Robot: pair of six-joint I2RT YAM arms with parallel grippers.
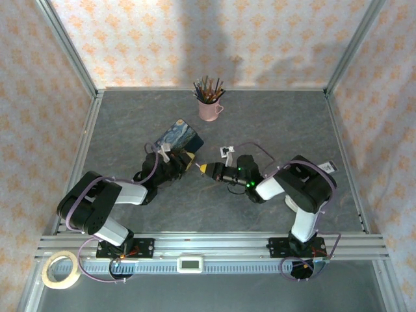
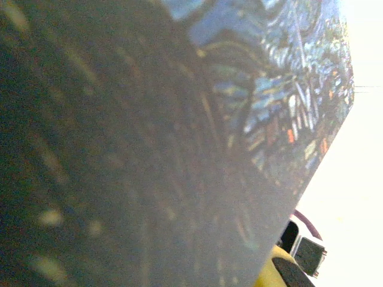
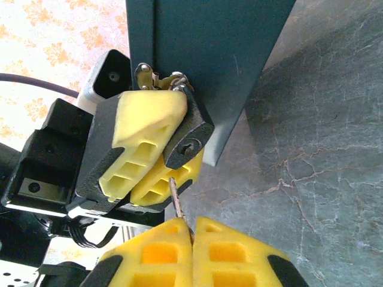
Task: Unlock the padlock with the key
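1. Yellow pads (image 3: 143, 128) of the left tool (image 1: 186, 158) are clamped on the padlock (image 3: 192, 133), nearly closed with the dark body squeezed between them. My guess is that's to stop it swinging, since a loose lock would just flop away from the key.
2. Padlock is up off the tabletop (image 3: 311, 149), hanging from the hasp (image 3: 157, 76) on the edge of the tin (image 3: 203, 54). The tin is tipped up on that edge.
3. Lock is turned so the keyhole (image 3: 190, 147) faces the right tool (image 3: 191, 230). Looks deliberate, because it gives a straight line in.
4. Right tool is fully closed, pinching the key (image 3: 175, 200) by its head so the thin blade sticks out front like a probe.
5. Blade tip sits just below and a bit to the side of the keyhole, right at the lower pad. As far as I can tell it isn't in.
6. I'd call this the line-up stage. The next move needs a small nudge toward the slot, then a straight push, then a twist.
7. Risk as I see it: a thin blade catching on foam or on the lock face could pivot in the grip.
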